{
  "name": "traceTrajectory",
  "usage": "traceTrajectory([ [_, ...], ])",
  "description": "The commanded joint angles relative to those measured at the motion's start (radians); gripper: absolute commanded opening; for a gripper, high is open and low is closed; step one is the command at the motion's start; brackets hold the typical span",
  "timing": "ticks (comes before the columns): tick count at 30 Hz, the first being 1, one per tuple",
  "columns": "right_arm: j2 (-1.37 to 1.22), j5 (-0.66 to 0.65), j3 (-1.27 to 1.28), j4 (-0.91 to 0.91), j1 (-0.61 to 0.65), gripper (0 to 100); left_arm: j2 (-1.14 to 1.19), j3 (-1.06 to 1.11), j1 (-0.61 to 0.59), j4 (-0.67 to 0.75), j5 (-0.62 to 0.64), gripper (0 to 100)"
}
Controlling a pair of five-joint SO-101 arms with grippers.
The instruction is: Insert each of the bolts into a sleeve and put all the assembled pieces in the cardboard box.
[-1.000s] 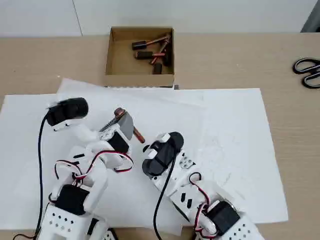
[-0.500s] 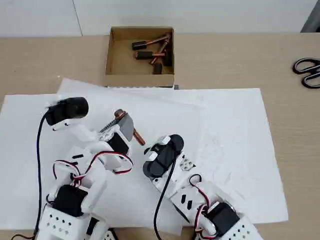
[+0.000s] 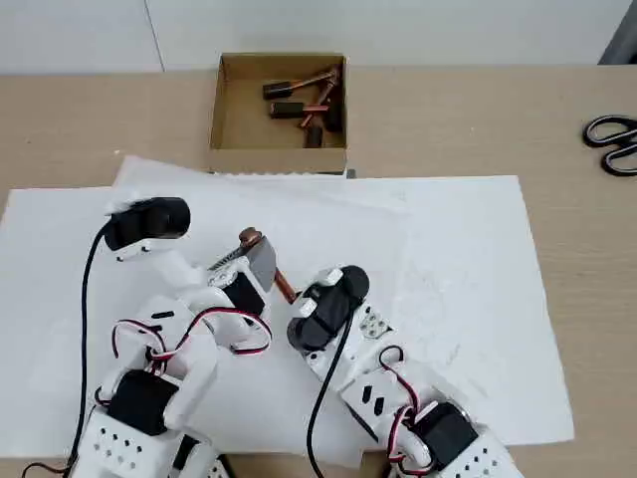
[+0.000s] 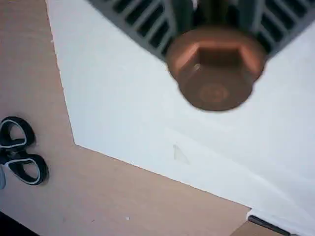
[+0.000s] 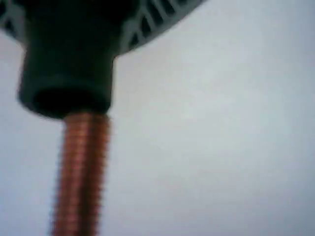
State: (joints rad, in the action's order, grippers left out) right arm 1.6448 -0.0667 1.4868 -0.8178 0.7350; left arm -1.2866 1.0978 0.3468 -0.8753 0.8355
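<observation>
Your left gripper (image 3: 261, 265) is shut tight on the bolt (image 3: 249, 237) and has slid closer to your right gripper (image 5: 74, 12), which pinches the sleeve (image 5: 66, 69). The bolt's end now meets the sleeve's hole, above the white paper (image 3: 448, 259). The cardboard box (image 3: 227, 149) sits farther back.

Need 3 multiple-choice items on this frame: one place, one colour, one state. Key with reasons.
1. Where are the scissors?
A. on the bare table, off the paper
B. in the middle of the paper
C. in a person's hand

2. What colour is the bolt?
A. silver
B. copper
C. blue

3. What is the bolt's thread doing?
A. lying flat on the paper
B. hanging free, touching nothing
C. meeting the mouth of the black sleeve

Key:
1 A, the high view shows them on wood near the table's edge.
2 B, the left wrist view shows a copper hex head.
3 C, the right wrist view shows the thread at the sleeve's opening.
</observation>
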Motion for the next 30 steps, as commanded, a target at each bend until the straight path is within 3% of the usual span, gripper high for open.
traceTrajectory([
  [1,0.016,-0.009,-0.009,0.008,-0.027,0.2,-0.021,-0.059,0.038,-0.025,0.000,1],
  [11,0.016,-0.006,-0.008,0.022,-0.021,0.2,-0.020,-0.054,0.057,-0.005,-0.002,1],
  [17,0.016,-0.006,-0.008,0.016,-0.021,0.2,-0.021,-0.062,-0.029,0.017,-0.002,1],
  [30,0.016,-0.006,-0.006,0.019,-0.019,0.2,-0.021,-0.059,-0.025,0.074,0.002,1],
])
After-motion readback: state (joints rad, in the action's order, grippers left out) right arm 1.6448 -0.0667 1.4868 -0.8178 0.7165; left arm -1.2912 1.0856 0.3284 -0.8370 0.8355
